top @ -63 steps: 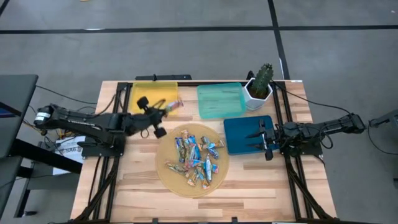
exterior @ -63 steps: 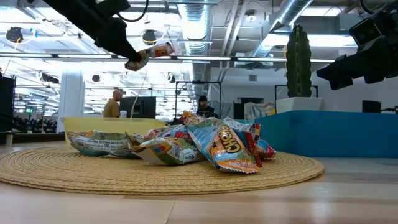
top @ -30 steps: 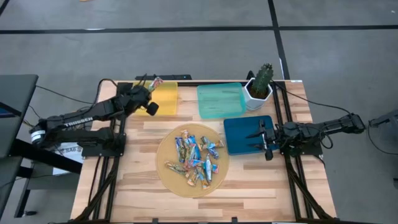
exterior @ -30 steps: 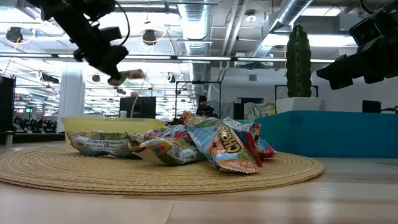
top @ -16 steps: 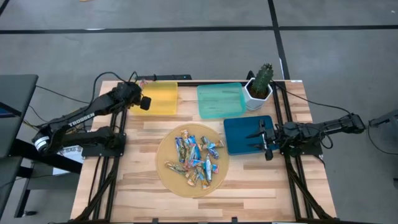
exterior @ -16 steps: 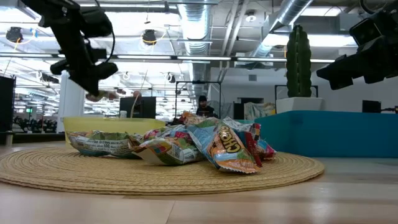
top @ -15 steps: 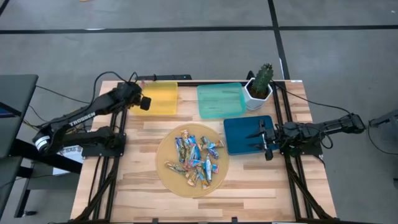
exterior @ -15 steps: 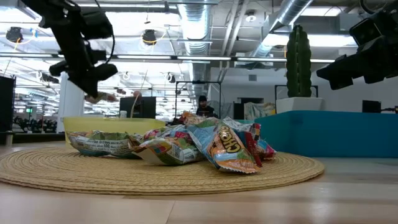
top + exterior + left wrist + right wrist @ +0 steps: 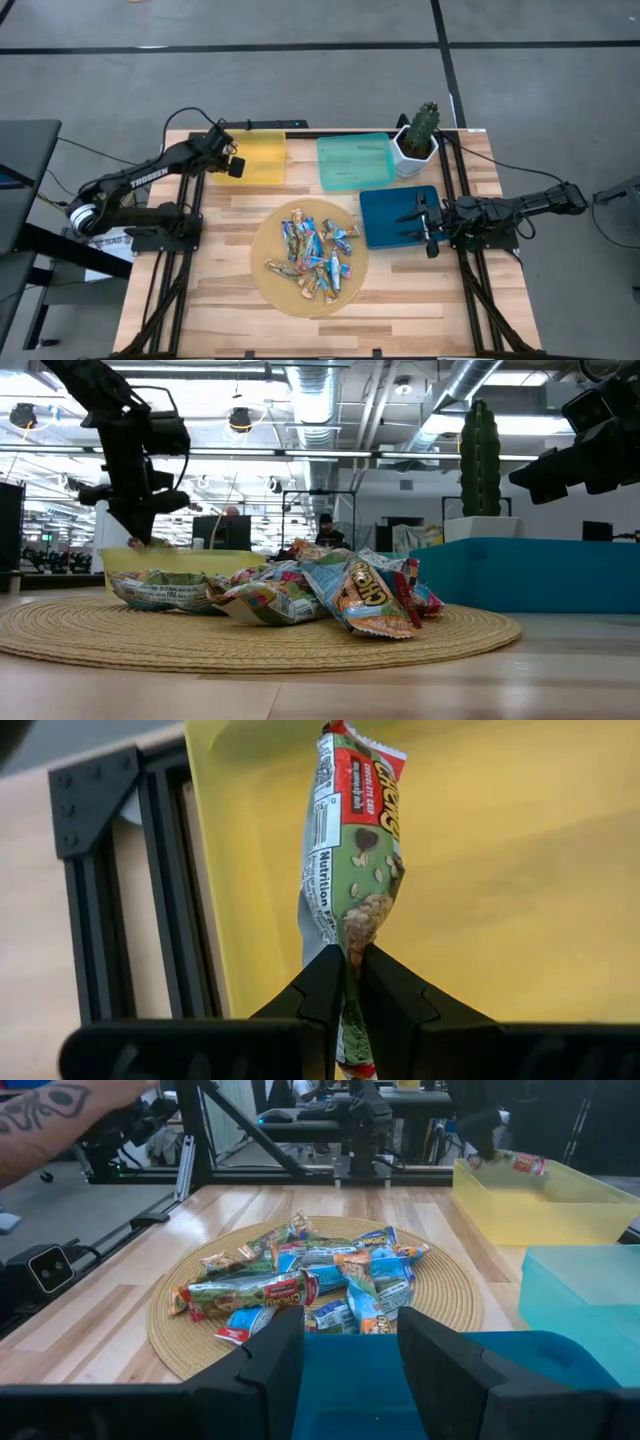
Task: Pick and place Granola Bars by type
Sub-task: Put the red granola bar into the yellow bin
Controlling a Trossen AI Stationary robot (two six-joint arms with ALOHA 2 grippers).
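The left end effector (image 9: 347, 982) is closed on the lower end of one granola bar (image 9: 358, 840), which hangs over the left edge of the yellow tray (image 9: 258, 158). To do this step well, it should move a little further inside the tray wall and go lower before it opens. The right end effector (image 9: 348, 1342) waits partly open and empty over the blue tray (image 9: 388, 222), and the other Granola Bars (image 9: 312, 250) lie on the round mat (image 9: 268, 283) in the middle of the bench (image 9: 220, 320).

One red-and-green granola bar (image 9: 352, 870) hangs pinched between the left fingers (image 9: 322, 990), the rest (image 9: 312, 251) heaped well away
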